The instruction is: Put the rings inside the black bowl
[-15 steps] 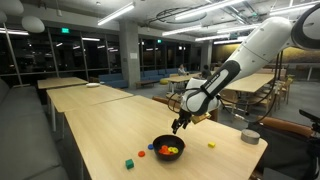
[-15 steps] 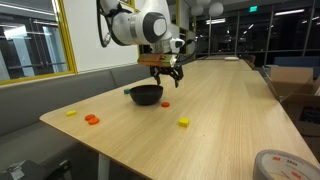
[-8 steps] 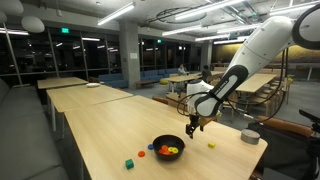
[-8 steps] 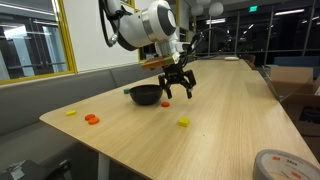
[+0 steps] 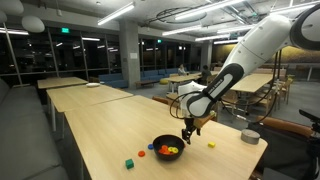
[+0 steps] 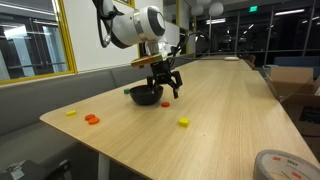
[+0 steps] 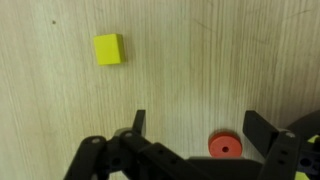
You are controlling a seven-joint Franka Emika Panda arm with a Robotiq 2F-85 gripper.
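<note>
Gripper (image 5: 188,128) hovers just beside the bowl (image 5: 168,148), jaws spread wide, gripping nothing. In the wrist view, a red ring (image 7: 226,147) lies on the table (image 7: 60,110) between the fingers, with a yellow piece (image 7: 109,49) farther off. Orange and yellow bits (image 5: 171,151) sit inside the bowl.
</note>
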